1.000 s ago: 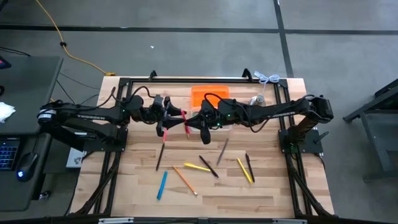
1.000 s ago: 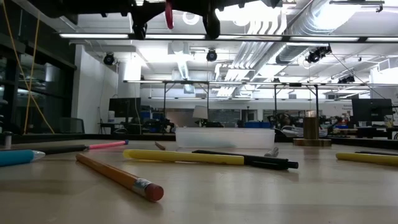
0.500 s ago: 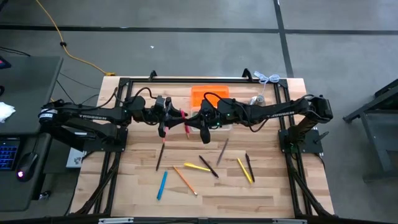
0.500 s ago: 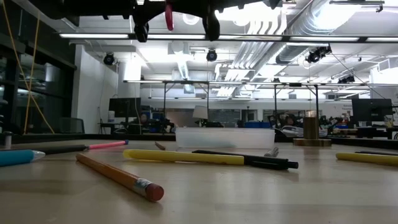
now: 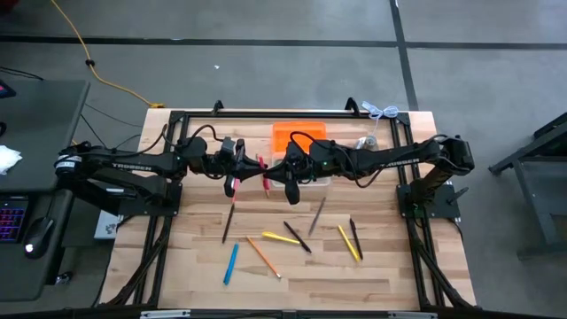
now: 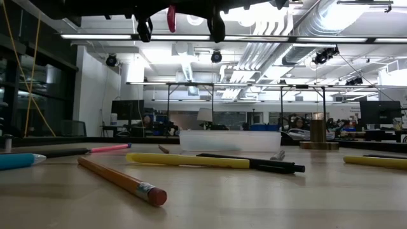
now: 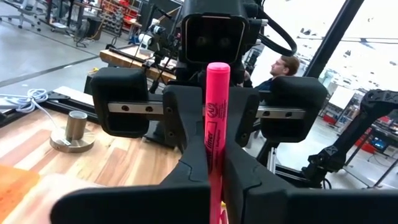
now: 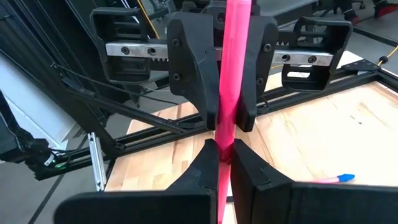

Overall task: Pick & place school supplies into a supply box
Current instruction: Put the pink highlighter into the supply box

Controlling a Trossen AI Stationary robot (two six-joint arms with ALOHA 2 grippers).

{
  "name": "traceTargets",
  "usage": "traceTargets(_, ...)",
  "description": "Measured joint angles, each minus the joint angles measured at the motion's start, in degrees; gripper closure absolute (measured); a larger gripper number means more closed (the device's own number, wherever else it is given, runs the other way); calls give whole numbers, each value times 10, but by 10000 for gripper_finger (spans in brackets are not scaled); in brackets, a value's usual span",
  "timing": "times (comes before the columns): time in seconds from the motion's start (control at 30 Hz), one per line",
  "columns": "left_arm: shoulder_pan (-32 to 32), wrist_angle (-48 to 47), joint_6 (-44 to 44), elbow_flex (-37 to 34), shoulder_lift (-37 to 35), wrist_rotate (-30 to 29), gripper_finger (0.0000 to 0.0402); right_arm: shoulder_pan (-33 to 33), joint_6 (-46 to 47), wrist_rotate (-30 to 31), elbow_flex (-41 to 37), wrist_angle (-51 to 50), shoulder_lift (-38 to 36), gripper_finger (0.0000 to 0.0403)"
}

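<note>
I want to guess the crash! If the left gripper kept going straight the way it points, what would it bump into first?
Probably the right gripper. The left gripper faces it head-on, and both are shut on the same pink pen, so hardly any room is left between them. Nothing else shows in that line.

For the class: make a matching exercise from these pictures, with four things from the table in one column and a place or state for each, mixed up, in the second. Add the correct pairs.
Things
1. pink pen
2. orange lid
3. blue pen
4. clear tub

Places or states
A. lies flat at the far edge of the table
B. held up off the table, between the left gripper and the right gripper, both shut on it
C. stands on the table under the right arm
D. lies on the wood near the front, on the left arm's side

Pairs: 1-B, 2-A, 3-D, 4-C
</note>
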Motion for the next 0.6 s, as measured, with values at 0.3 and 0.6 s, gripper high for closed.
traceTargets(0.3, 0, -1, -2, 0, 0, 0, 367, 0, 7, -2, 0, -2, 0, 393)
traceTargets(0.6, 0, -10, 0, 0, 1, 0, 367, 0, 9, -15, 0, -20, -1, 363)
